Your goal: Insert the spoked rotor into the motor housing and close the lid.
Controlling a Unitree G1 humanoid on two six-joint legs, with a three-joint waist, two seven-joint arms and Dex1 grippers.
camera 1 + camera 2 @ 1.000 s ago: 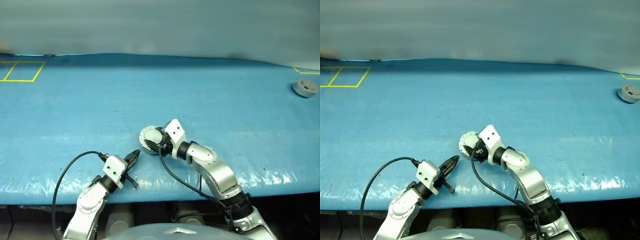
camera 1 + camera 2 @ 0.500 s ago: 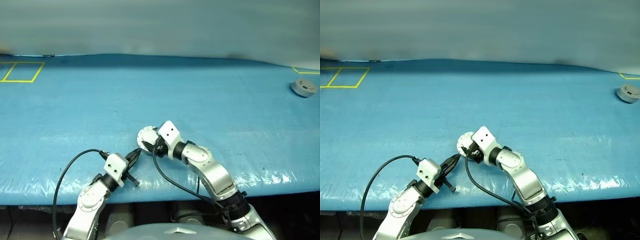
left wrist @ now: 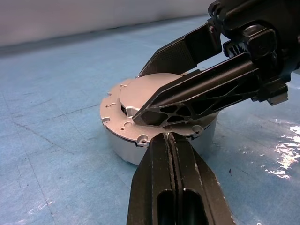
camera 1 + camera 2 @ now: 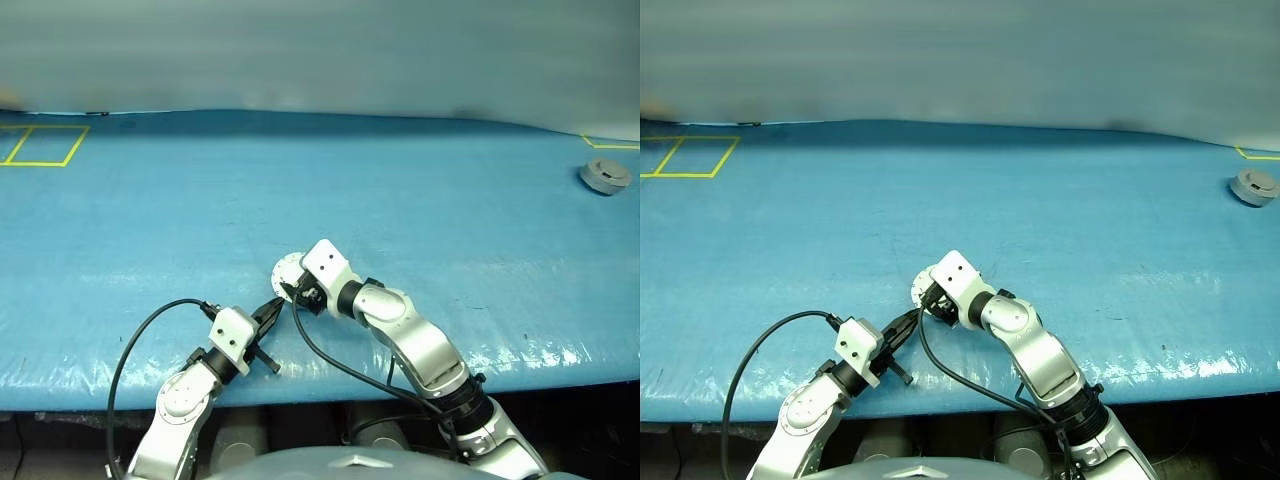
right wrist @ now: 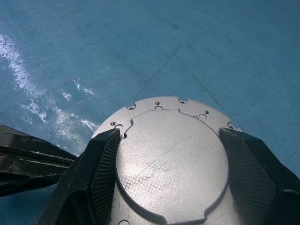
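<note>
The motor housing (image 3: pixel 159 136) sits on the blue bench (image 4: pixel 450 200) close to its near edge, with the lid (image 5: pixel 171 161) already down flat over it, plain face with the raised middle upward. I can't see the spoked rotor; whether it is inside I cannot tell.

The right gripper (image 5: pixel 171 173) reaches over the lid from about four o'clock, its jaws spread wide so that one finger lies along each side of the raised middle, gripping it. The left gripper (image 3: pixel 169 138) comes in from about seven o'clock with its jaws pressed together, tips at the housing's near rim just under the lid's edge.

From where I stand, the risk is the housing skating on the slick bench cover. If the right gripper presses off-centre, the casing may tip or slide, and the left tips are the only stop. Those tips could also wedge under the lid's edge and keep it from seating fully.

At about two o'clock, far off by the bench's far right corner, lies another grey round part (image 4: pixel 605 177).
</note>
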